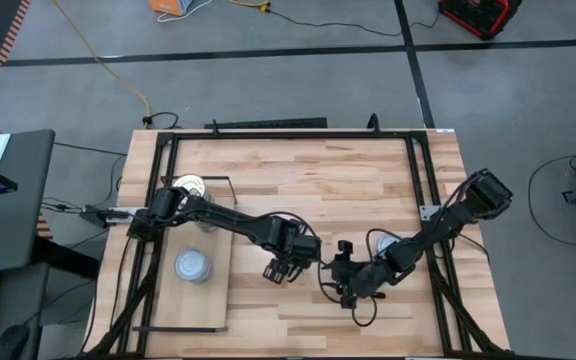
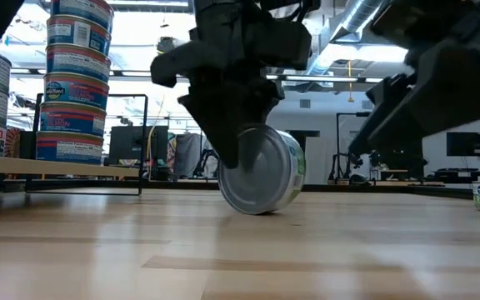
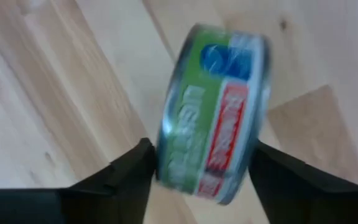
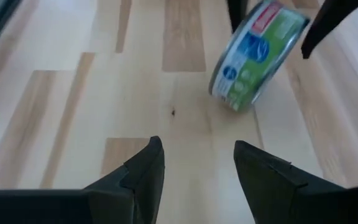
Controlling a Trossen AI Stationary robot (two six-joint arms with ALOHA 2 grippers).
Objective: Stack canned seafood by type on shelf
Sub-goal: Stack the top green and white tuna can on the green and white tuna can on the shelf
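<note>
On the far left of the low view, tins stand stacked in a tall column (image 2: pixel 75 79) on the shelf (image 2: pixel 57 167), well apart from either pair of jaws; from above, two stacks (image 1: pixel 194 266) show on that board. Nearer the middle of the table, the left gripper (image 1: pixel 286 266) has a green-labelled tin (image 2: pixel 263 171) between its jaws. The tin stands on its edge, tilted, its rim touching the tabletop (image 2: pixel 240 250). Both fingers (image 3: pixel 126 177) sit by its flat faces, and the jaws are still closing on it. To the right, the right gripper (image 1: pixel 346 282) hovers just beside it, jaws apart with only bare wood between them. Another tin (image 1: pixel 383 241) lies behind that arm.
</note>
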